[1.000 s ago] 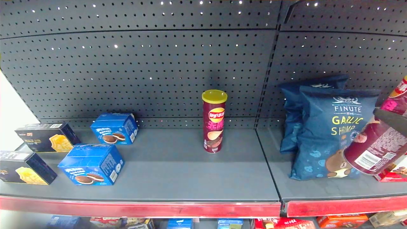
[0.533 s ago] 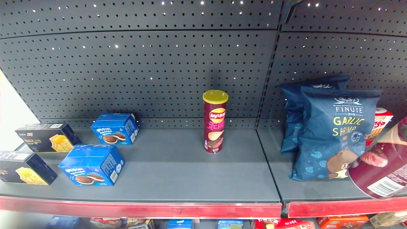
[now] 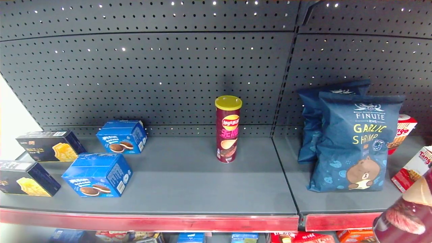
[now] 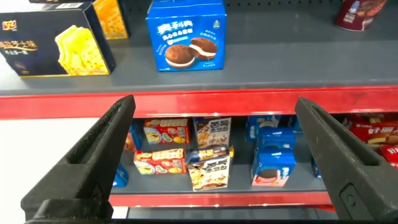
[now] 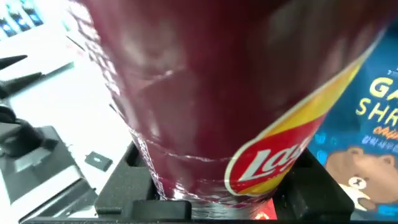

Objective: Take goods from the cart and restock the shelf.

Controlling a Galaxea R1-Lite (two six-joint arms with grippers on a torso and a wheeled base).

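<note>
A dark grey shelf with a red front edge stands against a perforated back panel. The standing chip can, maroon with a yellow lid, is upright near the middle of the shelf, well apart from the other goods. The held chip can, also maroon, is off the shelf. It hangs tilted in the air at the lower right, in front of the red edge and partly below it. The right gripper has this can pressed against its base, its jaws clamped on the can's body. The left gripper sits low in front of the shelf's left part, jaws wide apart with nothing between them. It faces the red edge and one blue box above it.

On the shelf's left lie two blue cookie boxes and two black boxes. On the right, two blue snack bags stand one behind the other, with red-and-white packs just beside them.
</note>
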